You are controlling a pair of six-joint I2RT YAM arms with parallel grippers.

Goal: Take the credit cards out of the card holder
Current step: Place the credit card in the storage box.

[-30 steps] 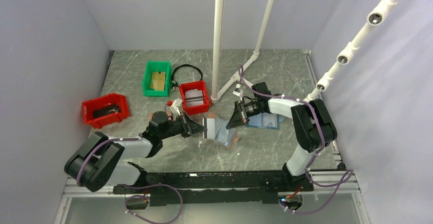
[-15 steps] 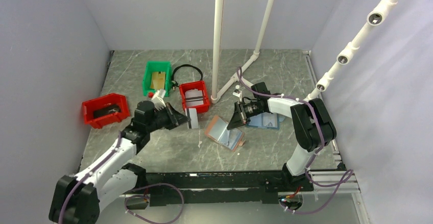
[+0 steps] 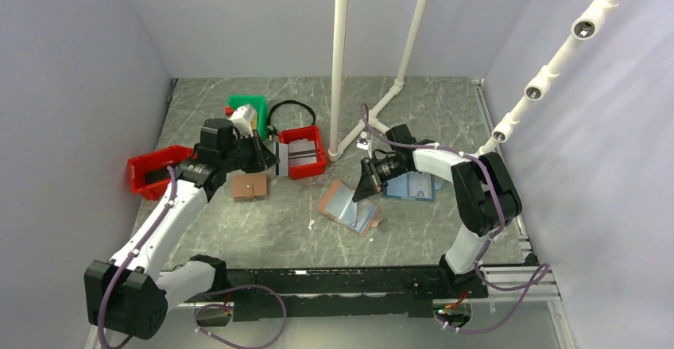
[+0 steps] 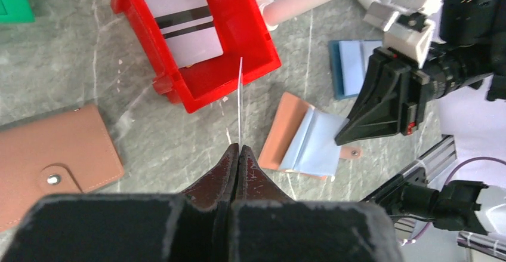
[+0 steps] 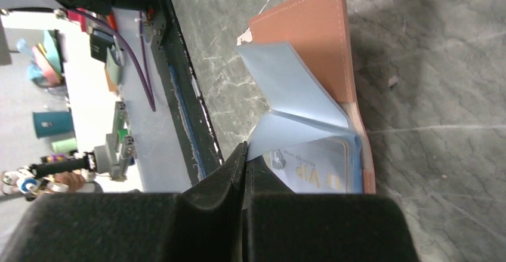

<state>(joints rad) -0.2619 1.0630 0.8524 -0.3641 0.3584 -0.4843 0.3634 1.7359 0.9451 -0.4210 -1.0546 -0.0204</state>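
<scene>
Step in hand was judged as drop-off of a pulled card. A card (image 4: 240, 101) was held edge-on in the left jaws, which were shut tight on its lower edge. It was held just at the rim of the red bin (image 4: 253, 32), which stood around mid-table, a little toward the far edge. Another card (image 4: 185, 23), stripe up, was seen lying flat inside that bin.

The holder (image 5: 316, 41) was lying open near the middle of the table, to the right of the bin and apart from it, brown side down and blue leaves lifted. One more card (image 5: 316, 178), printed VIP, was seen tucked in a pocket, so the task was judged partly done.

The right jaws were closed, with no gap seen. Their tips were set at the edge of a blue leaf (image 5: 286, 83). Whether that leaf was pinched or only pressed could not be told.

The next move was judged to call for the held card to be carried fully over the bin and the left jaws parted there. After that the VIP card would have to be pinched by its exposed edge while the holder was kept steady by the right arm.

A closed brown wallet (image 4: 54, 154) and a blue holder (image 4: 352, 65) were also on the table and were left untouched.
</scene>
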